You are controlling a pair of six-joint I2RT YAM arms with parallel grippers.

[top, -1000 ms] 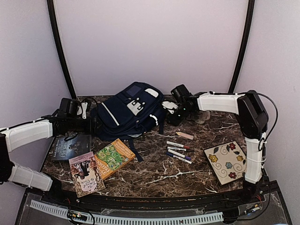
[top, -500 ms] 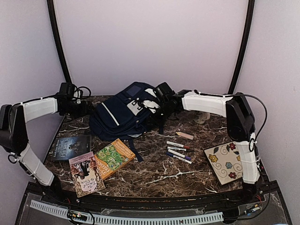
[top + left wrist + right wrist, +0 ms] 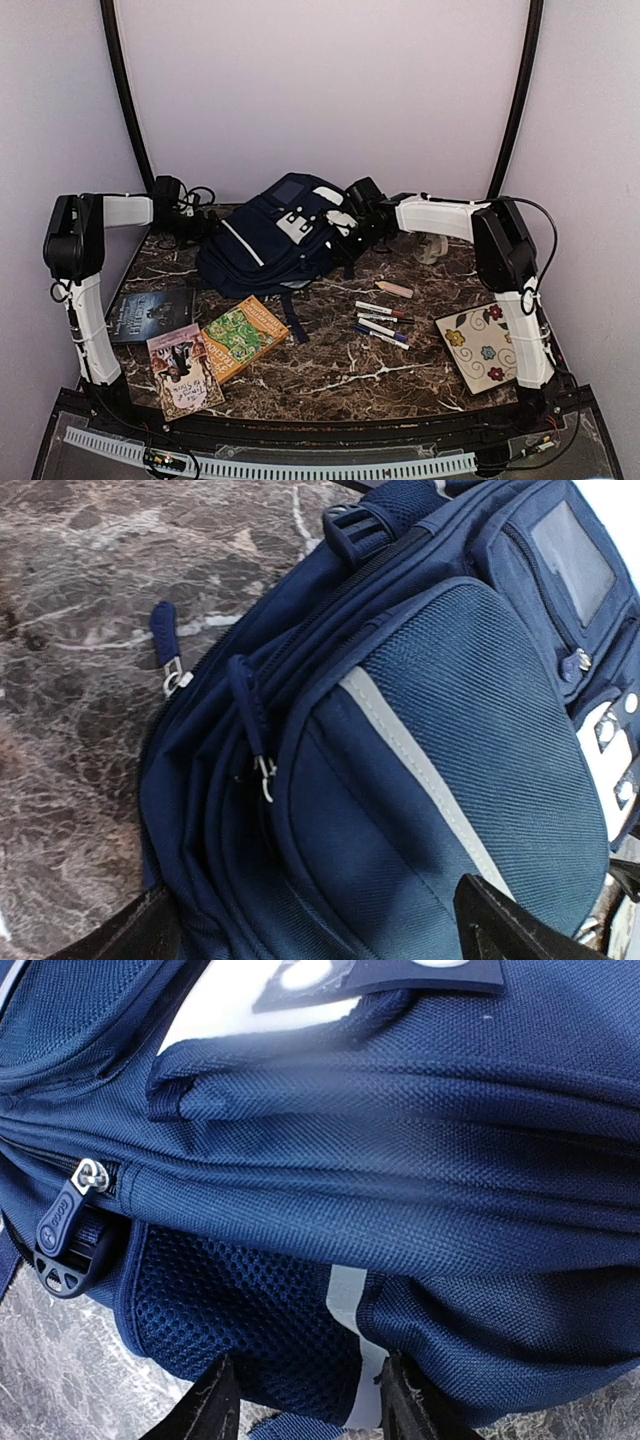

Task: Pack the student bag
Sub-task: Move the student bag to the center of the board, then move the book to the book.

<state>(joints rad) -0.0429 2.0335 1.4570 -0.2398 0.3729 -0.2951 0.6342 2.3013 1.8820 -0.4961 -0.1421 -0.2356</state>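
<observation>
The bag (image 3: 268,250) lies upper middle in the top view, on the table (image 3: 330,372). The left gripper (image 3: 203,227), at its left side, is spread wide and released. The right gripper (image 3: 347,224) straddles the bag's mesh edge; whether it grips cannot be told.

The student bag (image 3: 420,730) is cut off by the edges of both wrist views. Of the left gripper (image 3: 320,930) only two tips are seen, at the lower edge. The title of the dark book (image 3: 150,315) is too small to be read. A pale object (image 3: 432,250) is partly hidden by the right arm (image 3: 440,217).
</observation>
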